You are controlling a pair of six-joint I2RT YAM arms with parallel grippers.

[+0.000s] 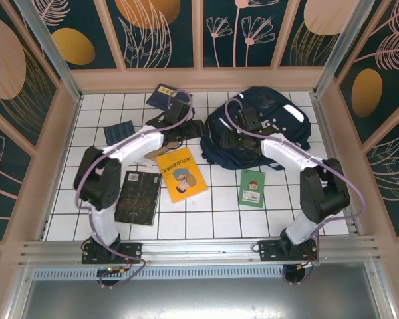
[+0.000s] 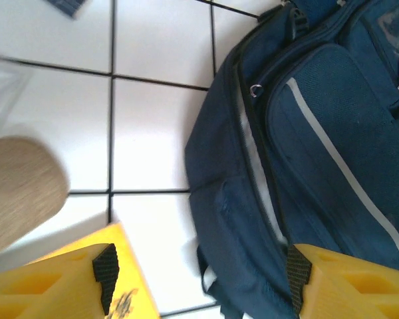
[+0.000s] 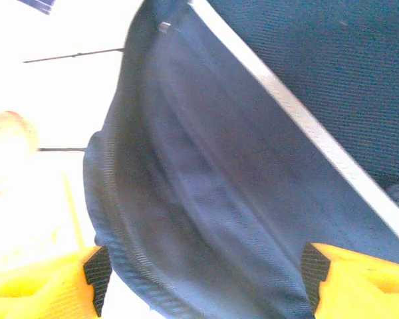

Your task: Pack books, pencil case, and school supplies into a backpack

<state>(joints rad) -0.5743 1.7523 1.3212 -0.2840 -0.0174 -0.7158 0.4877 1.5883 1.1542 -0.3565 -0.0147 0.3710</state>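
Observation:
The navy backpack [image 1: 263, 129] lies at the back right of the tiled table, white stripes up. My left gripper [image 1: 188, 131] hovers open at its left edge, its jaws spanning the backpack [image 2: 306, 166] side and bare tile, holding nothing [image 2: 201, 279]. My right gripper [image 1: 238, 136] is open low over the backpack fabric [image 3: 206, 173], nothing gripped [image 3: 206, 276]. The yellow-orange book [image 1: 181, 174], the black book [image 1: 138, 197] and the green booklet [image 1: 253, 188] lie in front. A navy yellow-labelled book [image 1: 165, 96] and another navy book [image 1: 120, 131] lie at the back left.
A tan rounded item [image 2: 20, 193] lies on the tiles left of the backpack, just beyond the yellow book's corner [image 2: 136, 302]; it is also seen in the right wrist view [image 3: 10, 143]. A blurred translucent edge [image 2: 3, 93] lies beside it. Wooden walls [image 1: 63, 133] enclose the table.

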